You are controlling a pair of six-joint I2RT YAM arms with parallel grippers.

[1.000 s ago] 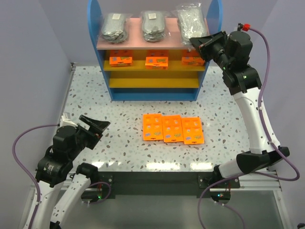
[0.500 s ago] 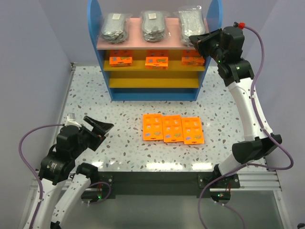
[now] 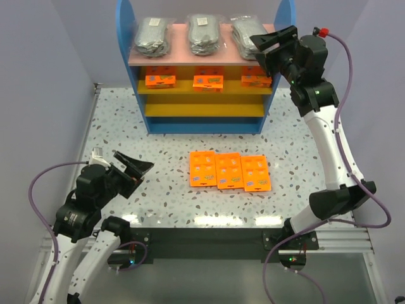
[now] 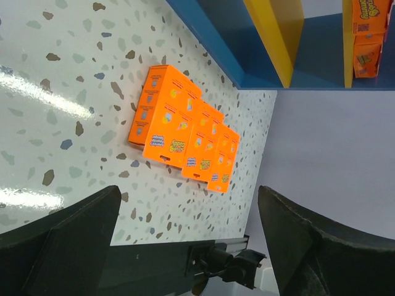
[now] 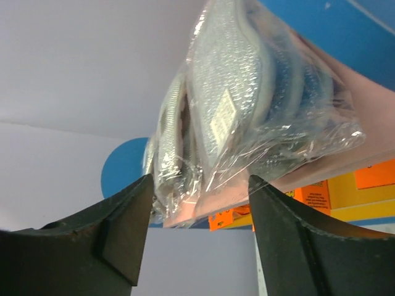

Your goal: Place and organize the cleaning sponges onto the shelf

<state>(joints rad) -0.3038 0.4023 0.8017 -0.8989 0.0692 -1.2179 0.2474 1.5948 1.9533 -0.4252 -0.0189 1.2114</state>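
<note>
The move ahead turns on the three orange packets (image 3: 229,171) lying flat on the table (image 3: 120,120), and they sit to the right of the left gripper (image 3: 134,164), well below its level and near it. From its wrist camera they show straight ahead, beyond the gap between the fingers. That gripper is spread wide with nothing in it. The packets form a row running left to right, side by side with their edges overlapping. Each packet's long axis runs from the near edge of the table toward the shelf (image 3: 126,38), printed face up. The right gripper (image 5: 200,182) is high at the right end of the pink top board (image 3: 190,61), well apart from the row and above it. Its jaws stand apart and hold nothing. The third bag of grey pads (image 3: 245,28) rests on that board just past its fingertips, long axis pointing toward the back of the shelf, beside two more bags (image 3: 177,35). Three packets (image 3: 205,81) already stand on the upper yellow board. By my judgement the left arm is the nearer one for the row.
</note>
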